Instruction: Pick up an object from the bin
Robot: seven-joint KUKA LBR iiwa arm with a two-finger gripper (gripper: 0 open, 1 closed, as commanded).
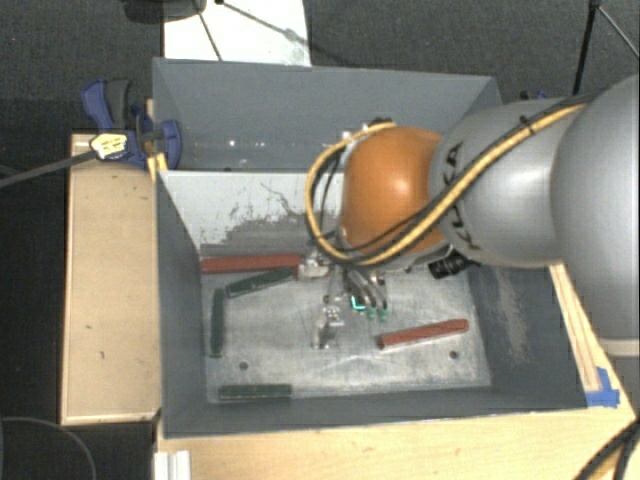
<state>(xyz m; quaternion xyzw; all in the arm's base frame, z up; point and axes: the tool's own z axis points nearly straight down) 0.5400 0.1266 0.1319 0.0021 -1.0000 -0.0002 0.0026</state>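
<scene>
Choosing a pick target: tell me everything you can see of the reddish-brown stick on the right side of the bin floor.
The reddish-brown stick is a slim, straight, matte bar of even colour; material unclear. It lies flat on the bin floor, right of centre, slightly slanted, right end higher in the view. Only the floor seems to touch it; the end effector is near its left end, apart from it.

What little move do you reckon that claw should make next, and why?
Probably a short shift toward the view's right: the claw hangs over bare bin floor, and the red-brown stick lies flat just right of it, with nothing touching it. A dark green stick on its left is another option.
</scene>
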